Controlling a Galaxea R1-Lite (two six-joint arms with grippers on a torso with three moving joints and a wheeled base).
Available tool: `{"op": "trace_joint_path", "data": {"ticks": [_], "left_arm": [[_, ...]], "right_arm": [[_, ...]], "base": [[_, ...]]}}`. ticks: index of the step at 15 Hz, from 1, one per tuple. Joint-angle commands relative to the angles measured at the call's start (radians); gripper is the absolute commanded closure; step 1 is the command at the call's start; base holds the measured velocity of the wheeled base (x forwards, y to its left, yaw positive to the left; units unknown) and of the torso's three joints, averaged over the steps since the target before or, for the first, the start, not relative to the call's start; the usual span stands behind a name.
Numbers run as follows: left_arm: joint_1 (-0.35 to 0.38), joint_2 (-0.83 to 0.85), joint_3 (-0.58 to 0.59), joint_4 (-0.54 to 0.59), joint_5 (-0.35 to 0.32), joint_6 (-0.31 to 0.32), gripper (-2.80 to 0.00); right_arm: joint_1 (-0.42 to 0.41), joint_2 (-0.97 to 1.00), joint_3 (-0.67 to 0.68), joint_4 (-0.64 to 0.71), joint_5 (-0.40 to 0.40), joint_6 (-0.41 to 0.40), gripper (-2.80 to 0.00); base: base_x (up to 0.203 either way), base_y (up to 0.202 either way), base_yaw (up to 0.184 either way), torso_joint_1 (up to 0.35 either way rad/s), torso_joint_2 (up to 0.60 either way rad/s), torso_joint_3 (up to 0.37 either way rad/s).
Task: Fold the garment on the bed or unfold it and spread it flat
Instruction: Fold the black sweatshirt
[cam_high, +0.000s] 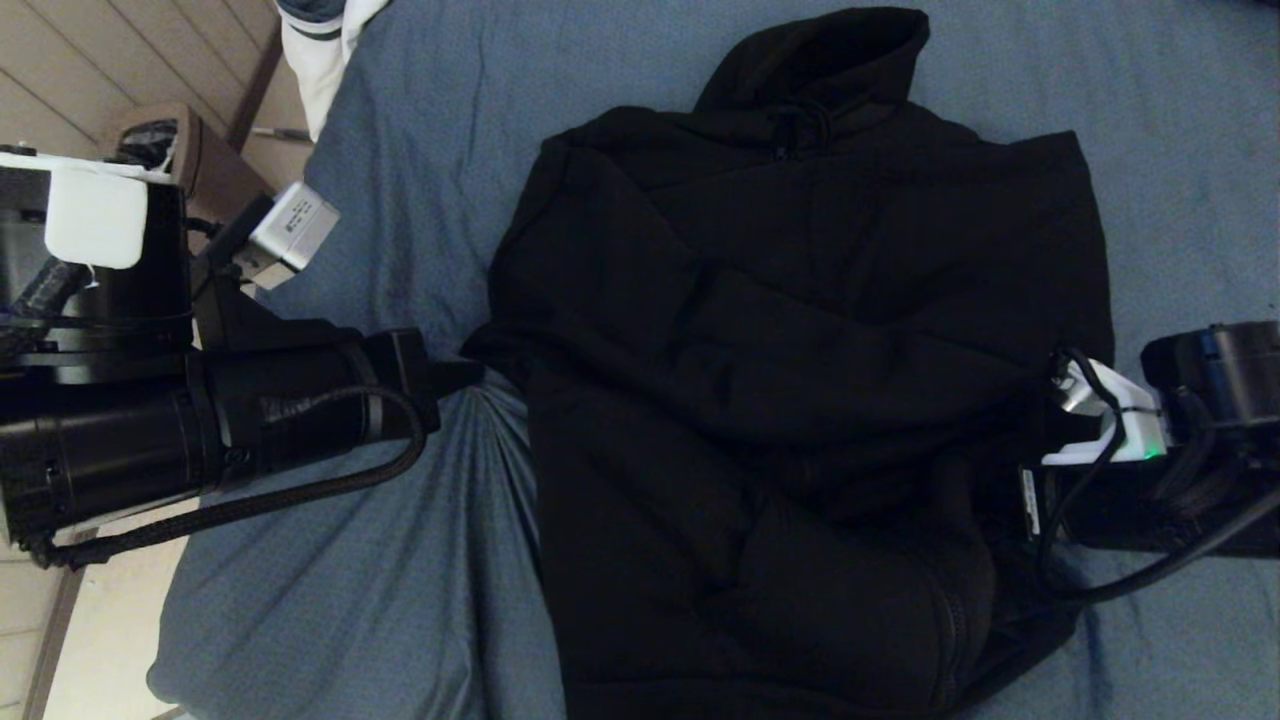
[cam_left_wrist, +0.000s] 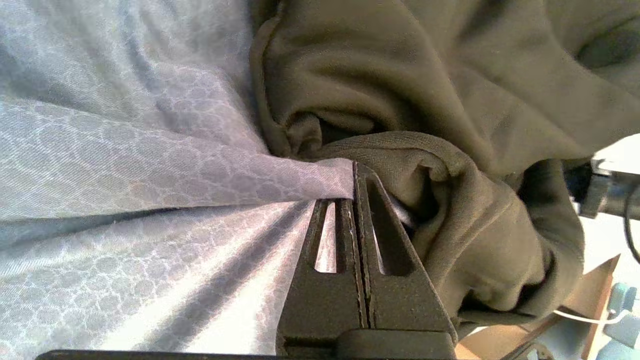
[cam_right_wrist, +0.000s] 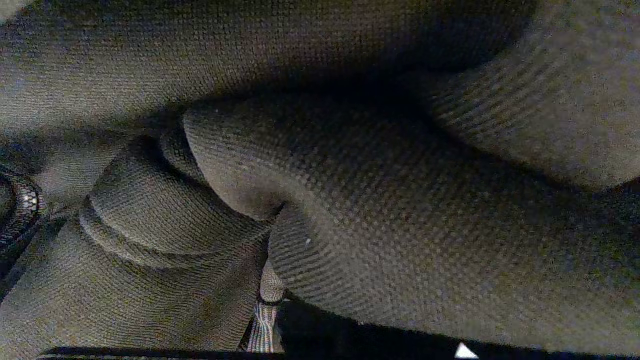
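While the left gripper (cam_left_wrist: 354, 172) is closed, pinching the bed (cam_left_wrist: 125, 165) sheet together with the hoodie (cam_high: 800, 380) edge, the right gripper (cam_high: 1010, 500) is closed too, buried in black cloth. Rumpled and partly folded, the hoodie lies mid-bed, hood at the far end, hem toward the robot.

The right wrist view is being filled almost wholly by the garment (cam_right_wrist: 380, 210), its dark knit weave being seen at very close range; several rounded folds are being bunched against one another; a ribbed edge is being shown on one fold; a zipper run (cam_right_wrist: 22, 210) is being glimpsed at one side; the gripper's fingers are being hidden by cloth.
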Motion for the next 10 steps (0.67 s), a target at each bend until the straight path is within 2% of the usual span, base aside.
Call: {"op": "trace_joint_path", "data": {"ticks": [1,10], "left_arm": [[0.0,0.01,0.008,0.003,0.002,-0.005,0.0],[0.01,-0.003,0.034,0.003,-0.004,0.016,0.0]], "right_arm": [[0.001,-0.004,0.005,-0.004,0.0,0.0,0.0],[0.009,-0.045,0.014,-0.003,0.001,-0.008,0.0]], "base": [[0.0,0.0,0.0,0.0,0.0,0.0],[0.0,0.0,0.0,0.0,0.0,0.0]]}}
